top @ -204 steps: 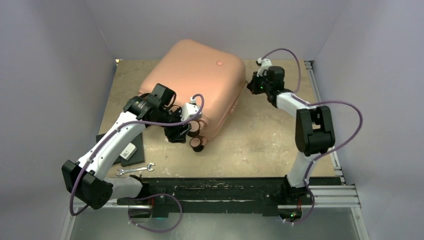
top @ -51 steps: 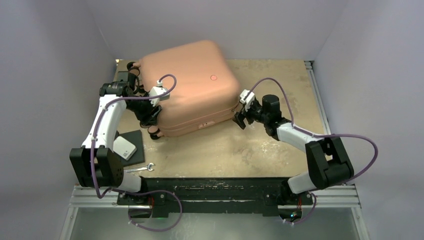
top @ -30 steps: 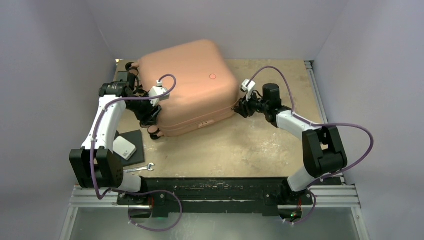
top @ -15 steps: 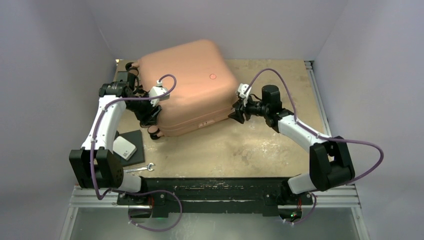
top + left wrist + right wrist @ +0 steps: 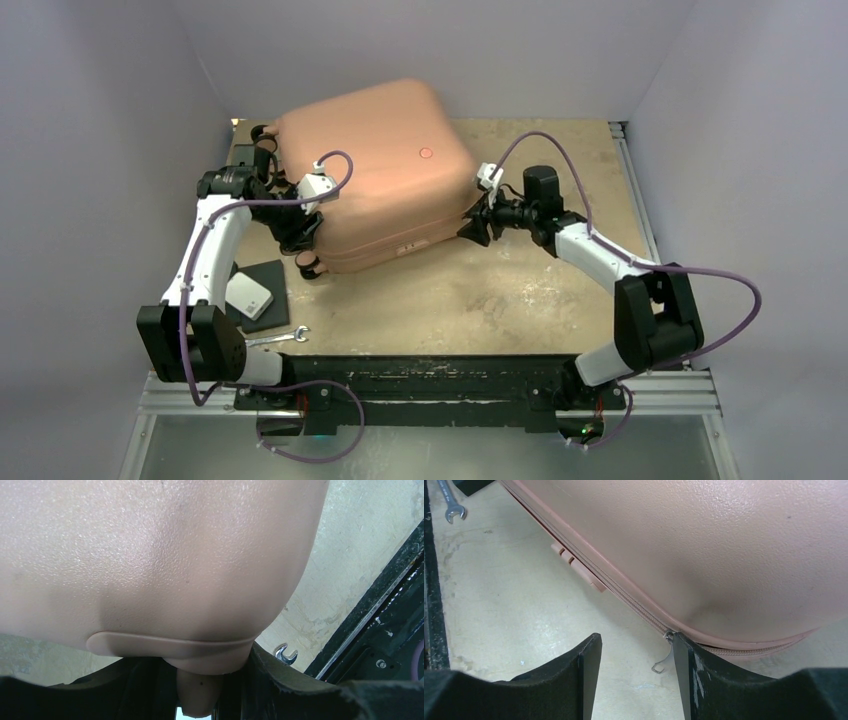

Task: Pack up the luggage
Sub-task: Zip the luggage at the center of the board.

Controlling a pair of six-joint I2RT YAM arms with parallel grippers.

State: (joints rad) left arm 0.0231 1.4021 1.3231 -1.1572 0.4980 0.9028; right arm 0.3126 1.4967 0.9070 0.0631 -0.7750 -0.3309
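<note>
Right gripper (image 5: 635, 647): jaws parted, nothing held, straddling the dangling zipper pull (image 5: 662, 661) at the near-right corner of the luggage (image 5: 375, 160). Left gripper (image 5: 207, 682) looks half-closed, clamped on the near-left corner, bracing. The case lies lid-down, centre-left on the table. Zipping step, I'd say. Next: pinch that thin pull squarely.

Your left arm's elbowed in, left gripper (image 5: 298, 228) jaws clamped on the luggage (image 5: 380, 150). Right arm's stretched leftward, right gripper (image 5: 470, 228) jaws apart.
</note>
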